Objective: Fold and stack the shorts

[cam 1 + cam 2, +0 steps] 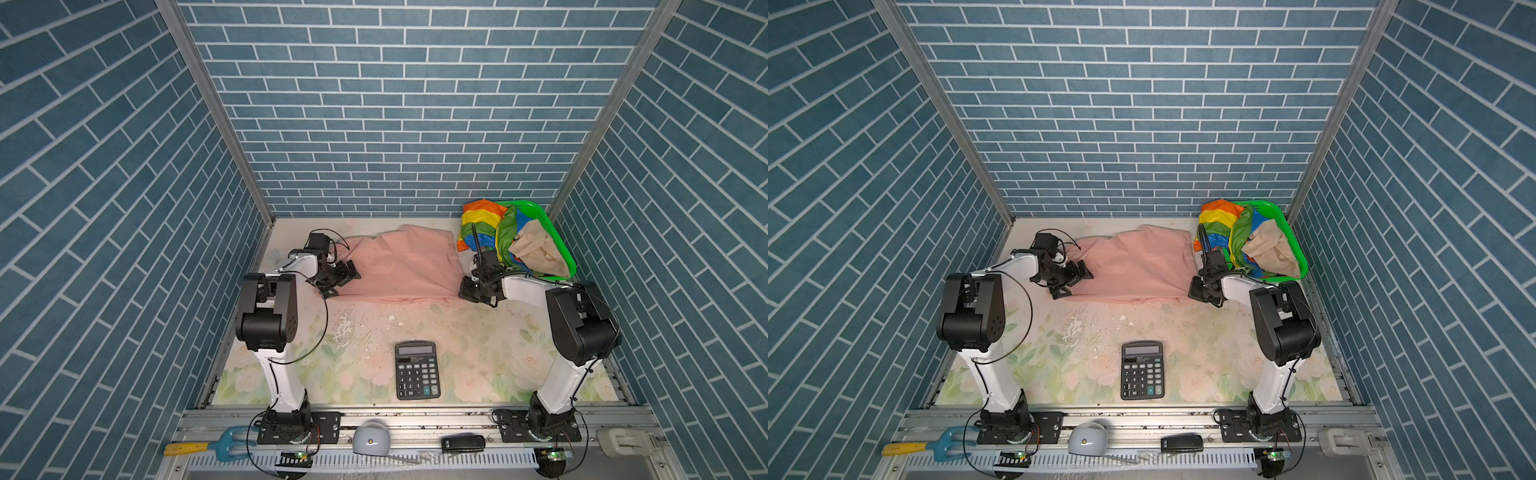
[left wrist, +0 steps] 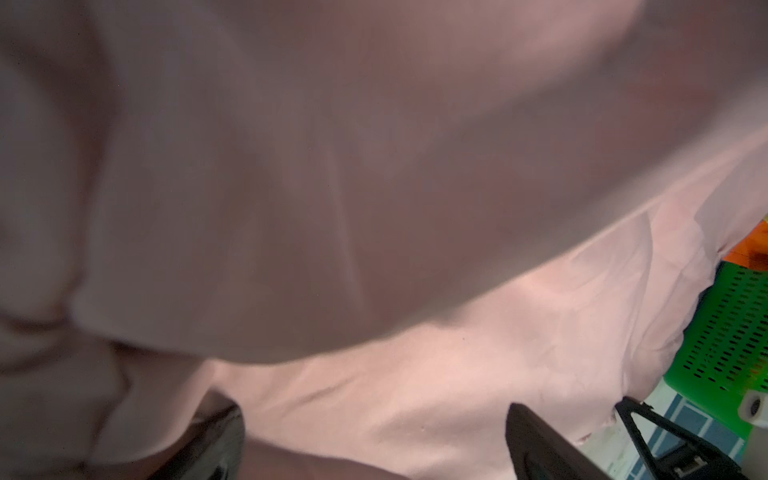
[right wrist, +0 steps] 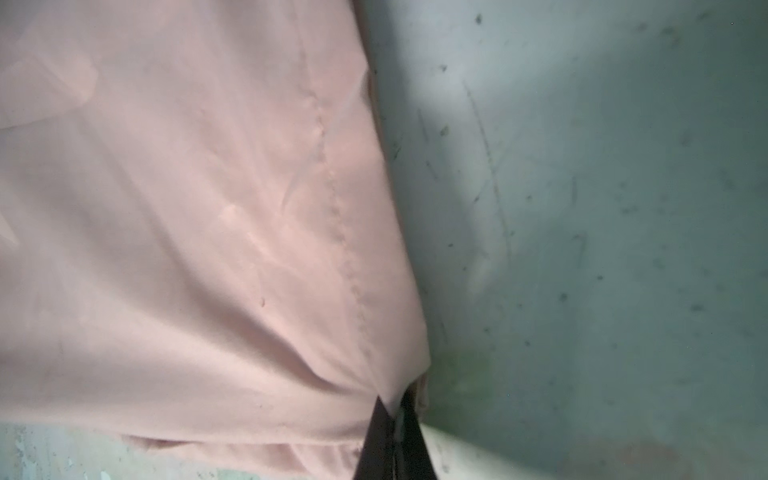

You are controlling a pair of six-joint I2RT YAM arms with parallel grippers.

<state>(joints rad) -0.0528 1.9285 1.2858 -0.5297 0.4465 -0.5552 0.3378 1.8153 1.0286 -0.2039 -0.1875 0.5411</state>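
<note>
The plain pale pink cloth shorts lie flat. The right gripper pinches their near corner, and the left gripper straddles the opposite edge, jaws spread wide.

Spread pale pink shorts lie on the table; rainbow-striped shorts and beige shorts sit crumpled in a basket.
</note>
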